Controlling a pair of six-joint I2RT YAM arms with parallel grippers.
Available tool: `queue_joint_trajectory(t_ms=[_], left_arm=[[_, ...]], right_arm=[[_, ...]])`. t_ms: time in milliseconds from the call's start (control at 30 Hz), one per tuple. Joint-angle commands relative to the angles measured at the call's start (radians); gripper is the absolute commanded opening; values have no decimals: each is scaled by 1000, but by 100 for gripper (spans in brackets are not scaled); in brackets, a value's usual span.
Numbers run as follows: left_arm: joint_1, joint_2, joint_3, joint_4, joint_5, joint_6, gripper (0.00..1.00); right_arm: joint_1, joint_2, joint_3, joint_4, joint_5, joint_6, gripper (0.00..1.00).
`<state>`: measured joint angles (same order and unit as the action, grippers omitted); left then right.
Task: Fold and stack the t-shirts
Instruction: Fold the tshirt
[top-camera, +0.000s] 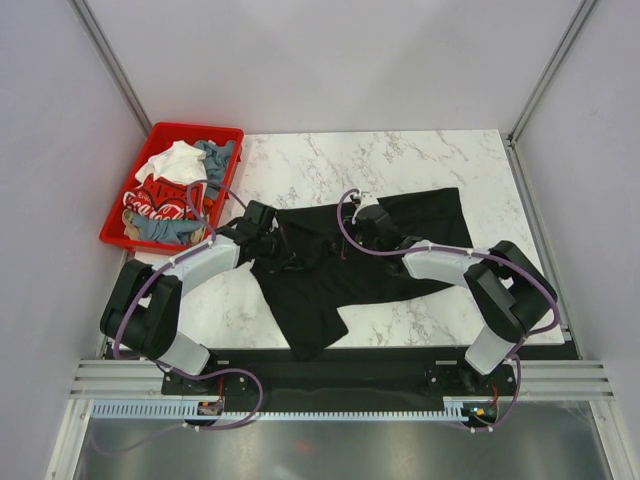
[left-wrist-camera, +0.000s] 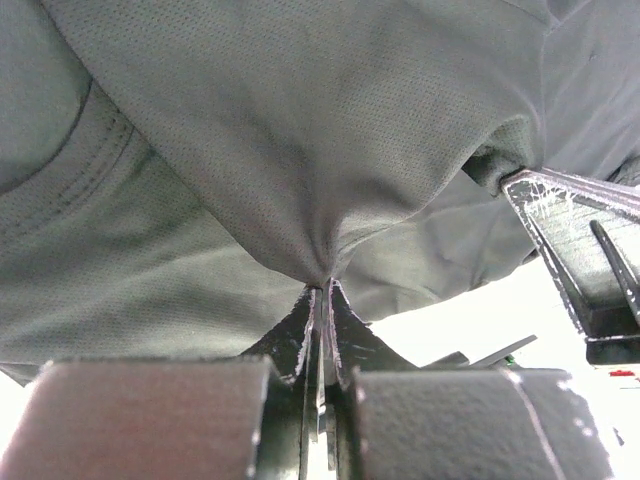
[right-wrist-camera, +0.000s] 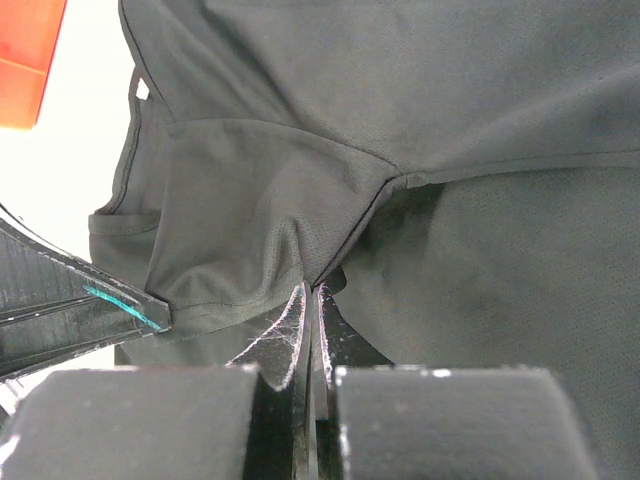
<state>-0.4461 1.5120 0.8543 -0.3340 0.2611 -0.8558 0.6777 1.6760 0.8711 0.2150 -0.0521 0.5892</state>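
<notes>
The left hand (left-wrist-camera: 322, 290) is pinching a fold of the black t-shirt (top-camera: 330, 275) between fingers closed tight, and the right hand (right-wrist-camera: 310, 285) is clamping another fold of the same shirt just as firmly. The shirt is lying crumpled across the middle of the marble desk (top-camera: 420, 160), between the two arms. The other t-shirts (top-camera: 170, 190) are sitting heaped in the red bin (top-camera: 196, 128) at the desk's far left corner.
</notes>
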Motion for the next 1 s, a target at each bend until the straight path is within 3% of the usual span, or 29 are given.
queue_joint_trajectory(t_ms=[0,500,600,800,967], left_arm=[[-25,-3,-1,20,-29,-66,2],[-65,25,2,15,-82,-58,2],[-65,17,8,4,-79,-39,7],[-65,-3,49,-37,-95,-5,2],[-65,4,37,-45,-92,1,2]], right_arm=[[-3,-44,-18,1,-12,-20,0],[-21,-64,-24,-34,-11,-42,0],[-24,-73,-5,-95,-9,-43,0],[-35,-65,106,-350,-14,-51,1],[-44,-38,124,-381,-46,-51,5]])
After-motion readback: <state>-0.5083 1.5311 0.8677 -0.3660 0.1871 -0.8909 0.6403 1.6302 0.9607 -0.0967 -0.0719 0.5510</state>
